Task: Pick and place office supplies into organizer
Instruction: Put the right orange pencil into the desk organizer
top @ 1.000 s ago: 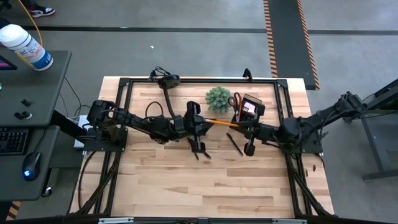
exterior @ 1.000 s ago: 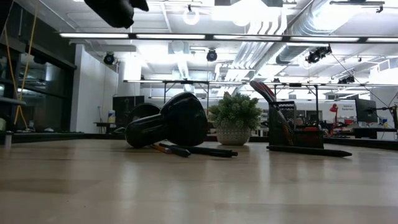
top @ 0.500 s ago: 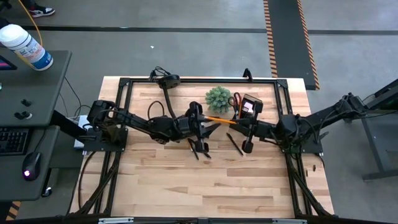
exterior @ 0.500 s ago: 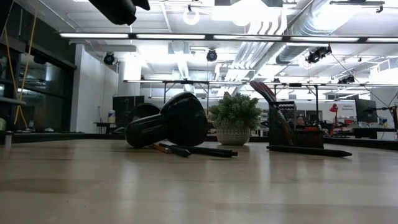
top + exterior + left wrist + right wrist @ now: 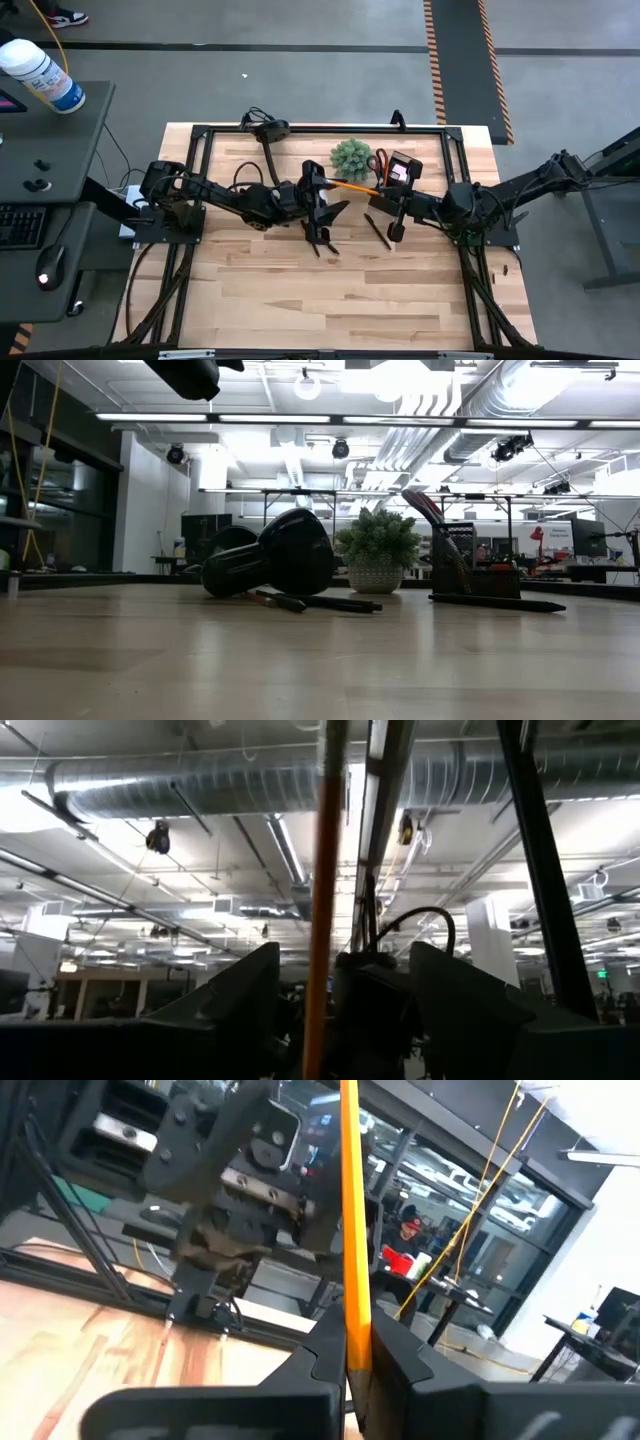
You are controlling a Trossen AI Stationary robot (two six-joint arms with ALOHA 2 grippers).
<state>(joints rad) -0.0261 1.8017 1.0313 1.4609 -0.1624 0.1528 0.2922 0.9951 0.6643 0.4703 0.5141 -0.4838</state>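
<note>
Released since a second ago, the left gripper (image 5: 335,208) stands spread around the orange pencil (image 5: 350,190), which the right gripper (image 5: 385,195) now clamps alone. Loose pens (image 5: 377,231) lie below; beyond, the green plant (image 5: 351,157) flanks the organizer (image 5: 400,170).

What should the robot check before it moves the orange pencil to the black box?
1. Right gripper shut on the orange pencil: ok, fingers clamp it in the right wrist view.
2. Left gripper let go: ok, fingers spread apart in the high view.
3. Pencil clear of the left fingers: cannot tell, it runs between them.
4. Organizer upright behind the right gripper: ok.
5. Plant out of the path: cannot tell, it sits close beside the pencil.
</note>
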